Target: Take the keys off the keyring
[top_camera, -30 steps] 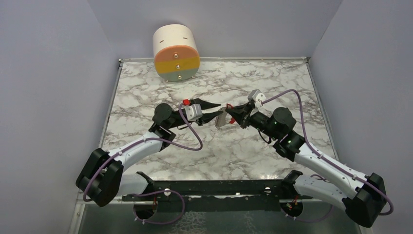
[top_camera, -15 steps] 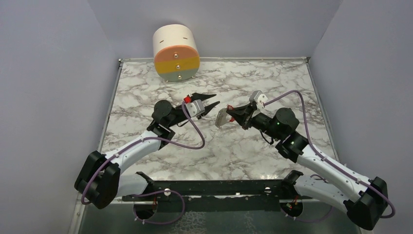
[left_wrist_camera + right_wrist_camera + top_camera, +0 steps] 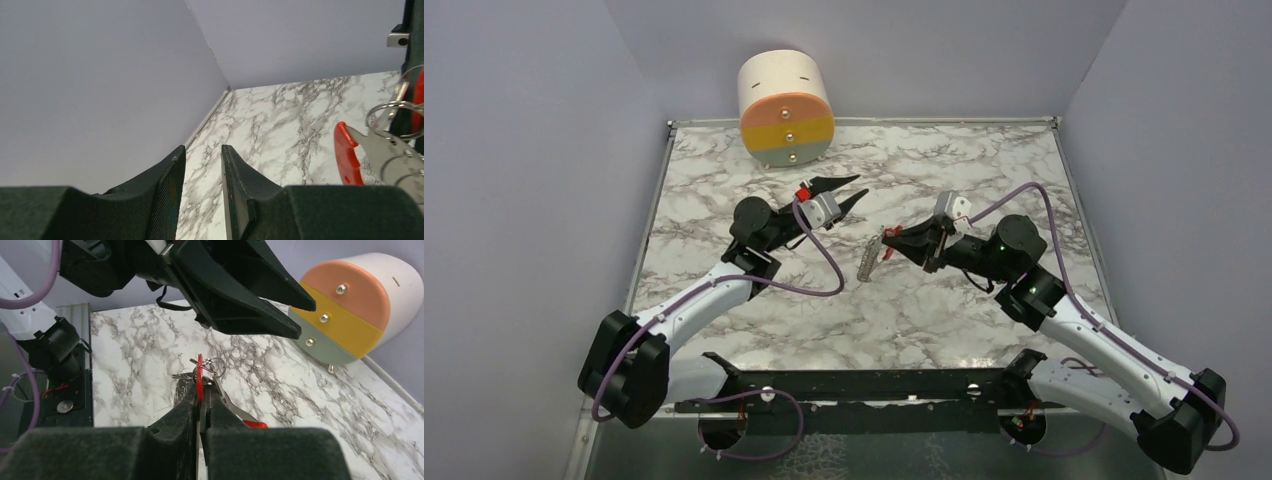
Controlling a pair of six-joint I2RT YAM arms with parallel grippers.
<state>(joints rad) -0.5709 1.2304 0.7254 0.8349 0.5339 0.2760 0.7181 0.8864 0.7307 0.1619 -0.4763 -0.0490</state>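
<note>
Two grippers, one bunch: the right gripper point(image 3: 890, 237) is clamped on a red piece point(image 3: 200, 371), with the keys point(image 3: 868, 260) dangling over the middle of the table point(image 3: 944, 320). At their 11 o'clock the left gripper point(image 3: 848, 190) stands slightly parted and empty. The metal is probably light, stiff and slick, and free to swing. The split keyring point(image 3: 215, 361) resists prying, so take hold of a key's flat blade.

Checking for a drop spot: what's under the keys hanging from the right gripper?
Beneath the keys, held by the right gripper, only bare marble table shows. The patch straight below them is clear.
</note>
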